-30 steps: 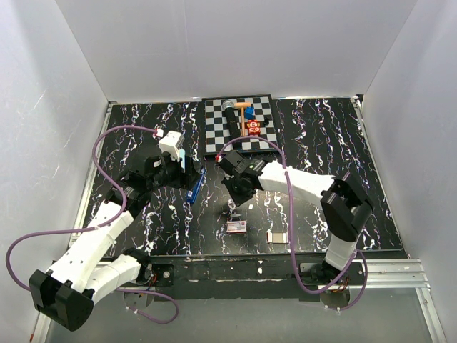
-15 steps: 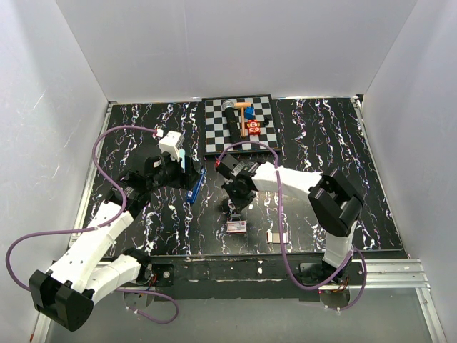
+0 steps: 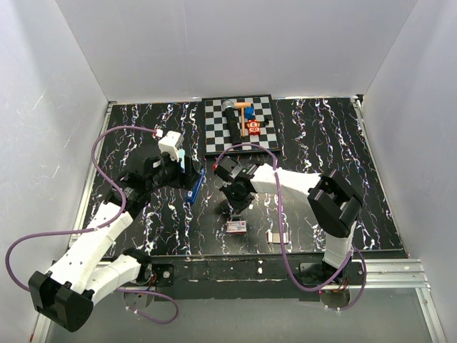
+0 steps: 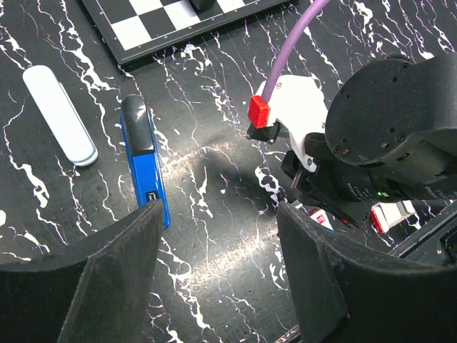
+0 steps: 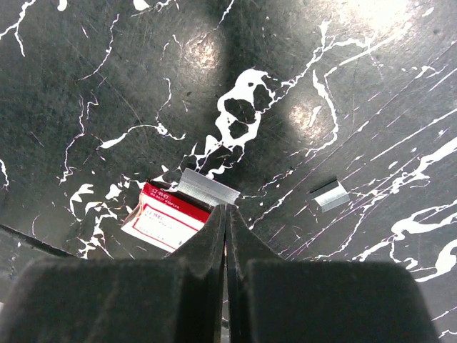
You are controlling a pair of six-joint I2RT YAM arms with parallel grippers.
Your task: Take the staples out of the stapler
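The slim dark-blue stapler (image 4: 145, 162) lies flat on the black marbled table, just beyond my left fingertip; it also shows in the top view (image 3: 196, 184). My left gripper (image 4: 221, 246) hovers above the table, open and empty, in the top view (image 3: 183, 170) beside the stapler. My right gripper (image 5: 226, 211) is shut with nothing between its fingers, its tips over a silver staple strip (image 5: 208, 188) lying at the edge of a red staple box (image 5: 166, 219). A shorter staple strip (image 5: 329, 195) lies to the right. In the top view the right gripper (image 3: 229, 206) is above the box (image 3: 235, 227).
A pale-blue oblong piece (image 4: 59, 114) lies left of the stapler. A checkerboard (image 3: 214, 132) at the back holds several small objects. The right arm's wrist (image 4: 389, 143) is close to my left gripper. Another small box (image 3: 276, 236) lies near the front edge.
The right arm has moved a little and its gripper has lowered toward the table. The left arm and the stapler have barely moved.
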